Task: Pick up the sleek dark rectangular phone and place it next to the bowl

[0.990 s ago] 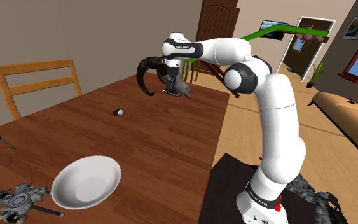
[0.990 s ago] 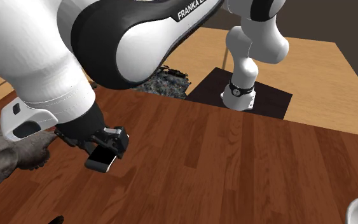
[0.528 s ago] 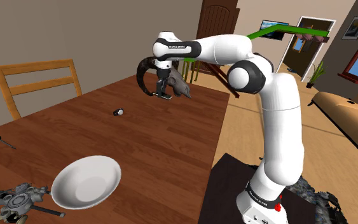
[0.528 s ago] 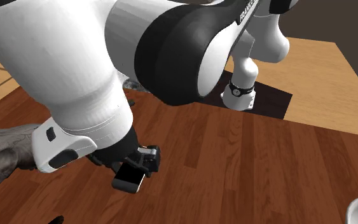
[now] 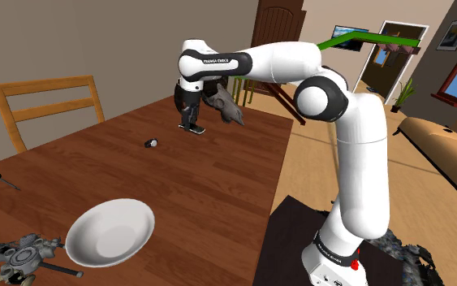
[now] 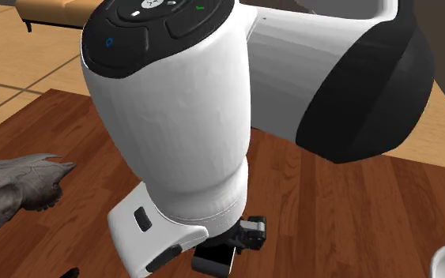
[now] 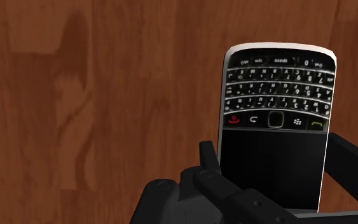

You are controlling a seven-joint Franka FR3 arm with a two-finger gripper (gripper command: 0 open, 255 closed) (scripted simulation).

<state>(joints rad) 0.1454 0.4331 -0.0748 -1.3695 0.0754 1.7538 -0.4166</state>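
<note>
Held the phone (image 7: 276,108) pinched in the gripper (image 7: 279,175), one black finger on each long edge of the dark screen half, keypad end sticking out beyond. Hung low over bare wood of the bench (image 7: 107,95), seemingly clear of it, though hard to judge from these angles. Had swung within the last second away from the grey skull (image 5: 228,107) and toward the shoulder view's left, with the wrist turned and the gripper (image 5: 191,120) pointing straight down. Had also slid toward the second exterior view's right and closer to that camera, phone (image 6: 216,262) tucked just under the white forearm (image 6: 173,126). Meant a finished pick and a carry under way, and in the right direction. Left most of the trip ahead, by my reading: hovered well apart from the white bowl (image 5: 110,231) at the near end of the bench, with open wood and a small dark object (image 5: 150,143) between. Called next for a long sweep toward the bowl and a gentle lowering beside it, not into it. Stood farther back, beyond the bench: a wooden chair (image 5: 48,104) and a brown door (image 5: 277,24)
</note>
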